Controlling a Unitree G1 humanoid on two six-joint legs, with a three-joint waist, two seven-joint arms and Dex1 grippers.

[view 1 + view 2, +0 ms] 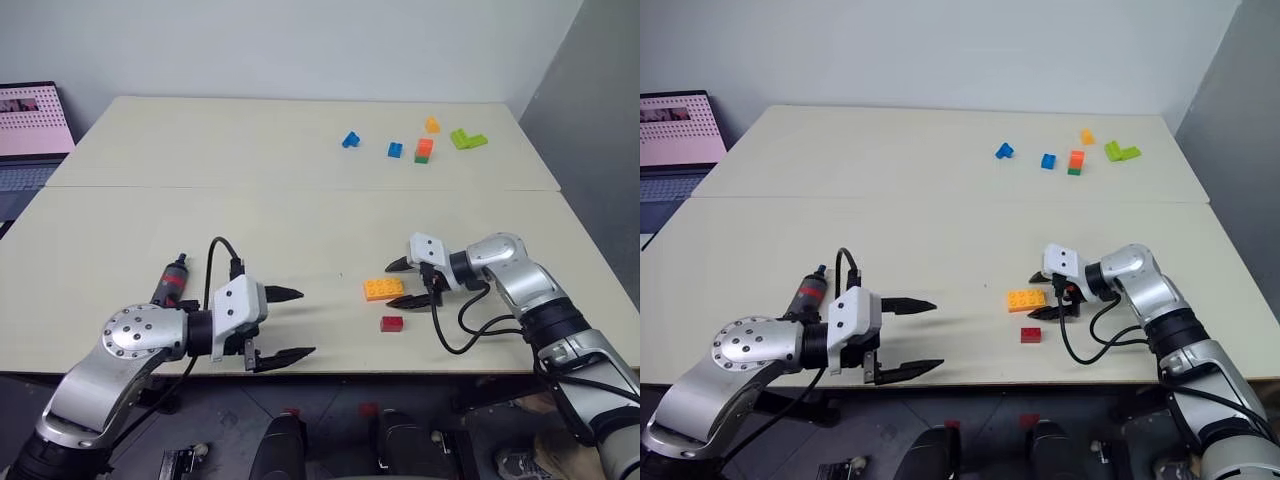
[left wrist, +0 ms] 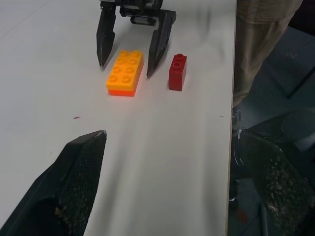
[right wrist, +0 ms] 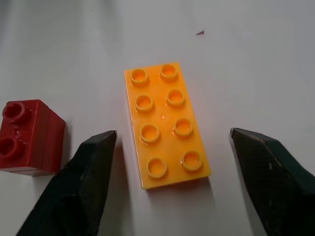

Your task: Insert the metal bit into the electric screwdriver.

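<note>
Pale table [image 1: 300, 230] carries an orange brick [image 1: 384, 289] between the spread fingers of the right gripper [image 1: 409, 283]. If they close, I think they take this brick instead of any metal bit. Left gripper [image 1: 284, 325] is spread and empty, and the electric screwdriver [image 1: 173, 281] lies behind it.

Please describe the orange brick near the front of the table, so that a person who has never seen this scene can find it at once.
Start at the table's front edge and look toward the right pincer, whose two open fingers straddle one end of the orange brick. It lies flat with eight studs on top. The red brick beside it is smaller, with two studs.
</note>
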